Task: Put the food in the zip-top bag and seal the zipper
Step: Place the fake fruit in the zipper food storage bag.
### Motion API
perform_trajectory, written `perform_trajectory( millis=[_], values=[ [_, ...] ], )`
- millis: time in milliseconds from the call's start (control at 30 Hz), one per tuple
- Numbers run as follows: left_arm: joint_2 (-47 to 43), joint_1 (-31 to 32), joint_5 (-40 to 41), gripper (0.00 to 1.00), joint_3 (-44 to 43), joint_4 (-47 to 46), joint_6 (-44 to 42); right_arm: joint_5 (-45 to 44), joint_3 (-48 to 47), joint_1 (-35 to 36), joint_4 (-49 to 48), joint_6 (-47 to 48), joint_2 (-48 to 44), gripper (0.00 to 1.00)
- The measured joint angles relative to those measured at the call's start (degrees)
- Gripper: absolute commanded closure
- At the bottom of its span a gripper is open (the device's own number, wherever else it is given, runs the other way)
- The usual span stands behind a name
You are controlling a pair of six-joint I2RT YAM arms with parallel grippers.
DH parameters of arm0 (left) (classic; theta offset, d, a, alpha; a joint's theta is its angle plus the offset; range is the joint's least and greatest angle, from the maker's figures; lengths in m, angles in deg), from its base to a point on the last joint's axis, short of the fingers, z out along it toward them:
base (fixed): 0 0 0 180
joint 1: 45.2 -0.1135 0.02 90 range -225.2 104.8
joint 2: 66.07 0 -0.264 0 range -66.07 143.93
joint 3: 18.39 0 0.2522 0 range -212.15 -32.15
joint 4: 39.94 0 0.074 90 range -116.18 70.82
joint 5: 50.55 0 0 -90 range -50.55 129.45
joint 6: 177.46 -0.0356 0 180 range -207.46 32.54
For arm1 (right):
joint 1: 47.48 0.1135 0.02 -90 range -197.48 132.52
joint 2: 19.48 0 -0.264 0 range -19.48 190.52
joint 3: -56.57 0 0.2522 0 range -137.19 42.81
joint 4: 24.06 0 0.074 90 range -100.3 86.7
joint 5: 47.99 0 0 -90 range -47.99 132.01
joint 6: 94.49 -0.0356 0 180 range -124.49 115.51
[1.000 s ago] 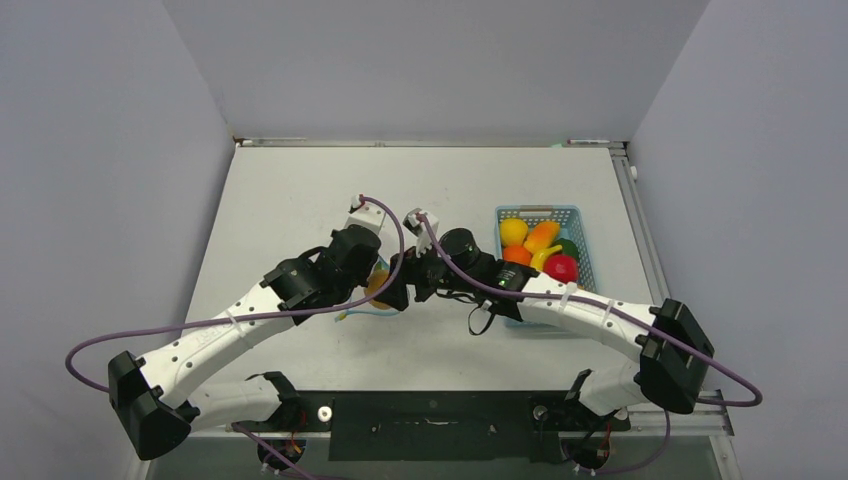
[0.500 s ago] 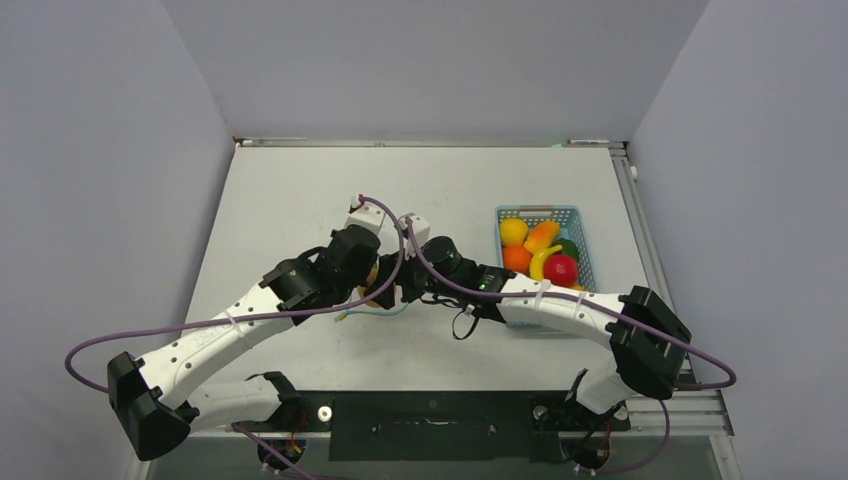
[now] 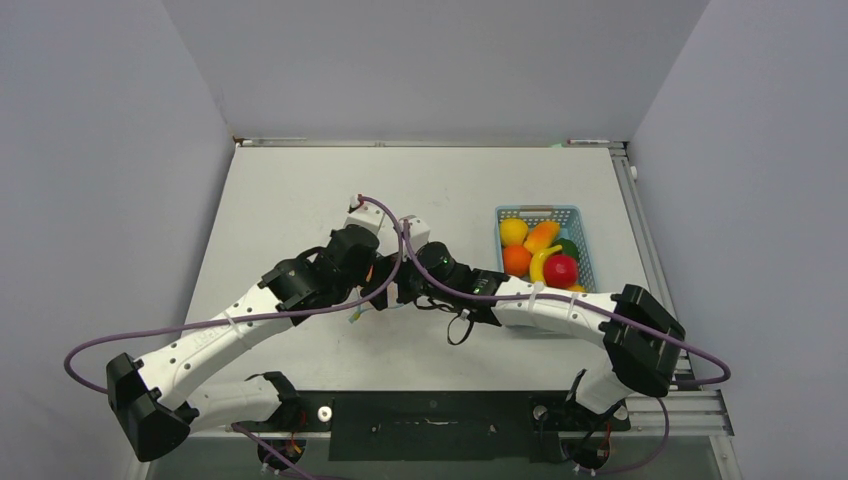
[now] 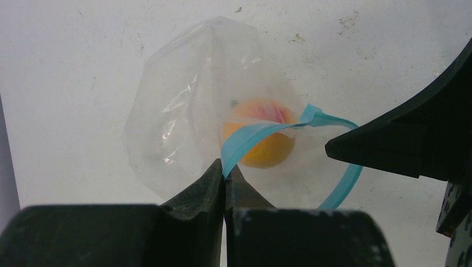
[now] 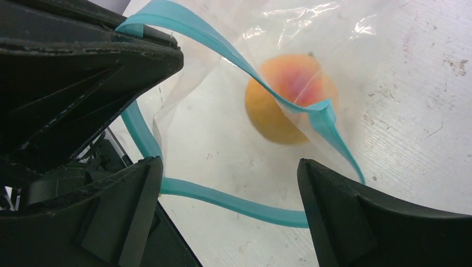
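The clear zip-top bag [image 4: 178,111] lies on the white table with its mouth held up. My left gripper [image 4: 225,169] is shut on the light blue zipper [image 4: 250,136] at the upper lip. One piece of food, an orange-yellow round fruit [image 5: 278,105], lies inside the bag. My right gripper [image 5: 228,164] hangs open at the bag's mouth, its fingers either side of the lower zipper loop [image 5: 222,200], touching nothing. From above, both grippers meet at mid-table [image 3: 388,287] and hide most of the bag. More food [image 3: 540,255] sits in the basket.
The light blue mesh basket [image 3: 537,209] stands at the right of the table, holding orange, yellow, red and green fruits and a banana. The right arm's forearm [image 3: 545,305] lies along its near side. Purple cables loop over both wrists.
The right arm has pushed further left, up against the left gripper, and its jaws have spread wider. The left gripper has kept its hold on the zipper.
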Motion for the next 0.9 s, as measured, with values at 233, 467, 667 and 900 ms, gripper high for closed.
perform_trajectory(
  millis=[233, 467, 667, 900],
  values=[
    [-0.07, -0.04, -0.02, 1.0, 0.0, 0.0, 0.02, -2.62, 0.2, 0.0, 0.48, -0.04, -2.99, 0.03],
    [-0.07, -0.04, -0.07, 1.0, 0.0, 0.0, 0.2, -8.22, 2.21, 0.07, 2.47, -1.46, -10.6, 0.05],
    [-0.07, -0.04, -0.07, 1.0, 0.0, 0.0, 0.37, -12.35, 5.84, 0.07, 4.76, -4.2, -12.87, 0.13],
    [-0.07, -0.04, -0.07, 1.0, 0.0, 0.0, 0.39, -14.45, 8.15, 0.07, 6.69, -8.28, -12.76, 0.21]
  ],
)
